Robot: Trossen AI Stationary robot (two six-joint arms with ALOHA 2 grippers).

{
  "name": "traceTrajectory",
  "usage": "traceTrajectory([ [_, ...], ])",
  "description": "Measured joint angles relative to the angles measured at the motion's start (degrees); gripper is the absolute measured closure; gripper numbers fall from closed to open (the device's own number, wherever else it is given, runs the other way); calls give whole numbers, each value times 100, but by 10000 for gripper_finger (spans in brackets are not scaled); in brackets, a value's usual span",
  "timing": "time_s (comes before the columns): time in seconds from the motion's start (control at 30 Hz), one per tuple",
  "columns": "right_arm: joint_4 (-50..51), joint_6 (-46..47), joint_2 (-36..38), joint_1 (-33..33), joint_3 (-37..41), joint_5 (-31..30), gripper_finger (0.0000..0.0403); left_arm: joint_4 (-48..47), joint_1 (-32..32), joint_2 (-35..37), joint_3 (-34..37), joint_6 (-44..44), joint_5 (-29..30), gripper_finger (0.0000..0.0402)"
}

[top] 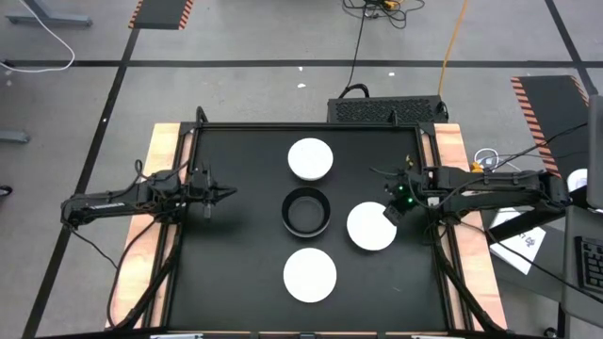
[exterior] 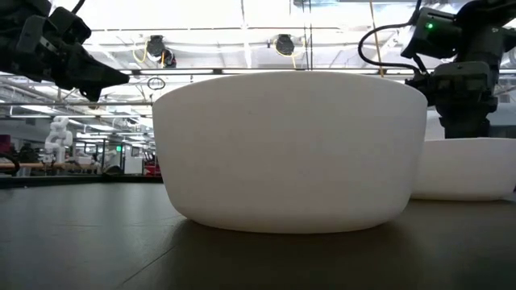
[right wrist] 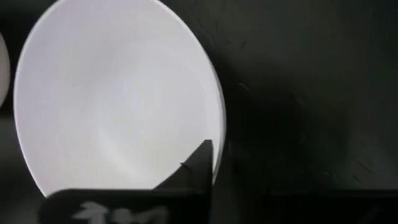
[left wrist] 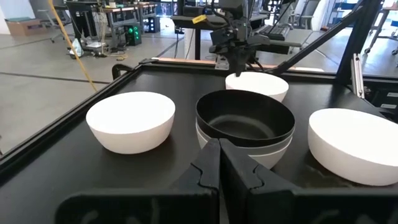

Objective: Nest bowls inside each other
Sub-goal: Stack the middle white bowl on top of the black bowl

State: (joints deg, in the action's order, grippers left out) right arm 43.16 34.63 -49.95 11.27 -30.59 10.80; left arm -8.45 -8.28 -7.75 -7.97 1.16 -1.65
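Black bowl [top: 305, 211] upright, nested in stack, mid-table.

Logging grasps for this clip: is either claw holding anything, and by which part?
Left claw: shut, empty. Right claw is at the rim of a white bowl; whether it grips cannot be told.

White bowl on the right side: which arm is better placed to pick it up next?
Right. The right gripper hangs at that white bowl's rim; the left gripper waits well off.
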Motion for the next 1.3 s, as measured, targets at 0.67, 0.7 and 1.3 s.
traceTrajectory([
  [0.67,-1475,-405,33,-9,0,153,402,-131,1,0,0,-69,-133,396],
  [0.7,-1688,-519,60,-9,0,151,402,-131,1,0,0,-70,-133,396],
  [1.3,-3046,-1756,1713,116,47,120,403,-186,1,0,0,-71,-133,396],
])
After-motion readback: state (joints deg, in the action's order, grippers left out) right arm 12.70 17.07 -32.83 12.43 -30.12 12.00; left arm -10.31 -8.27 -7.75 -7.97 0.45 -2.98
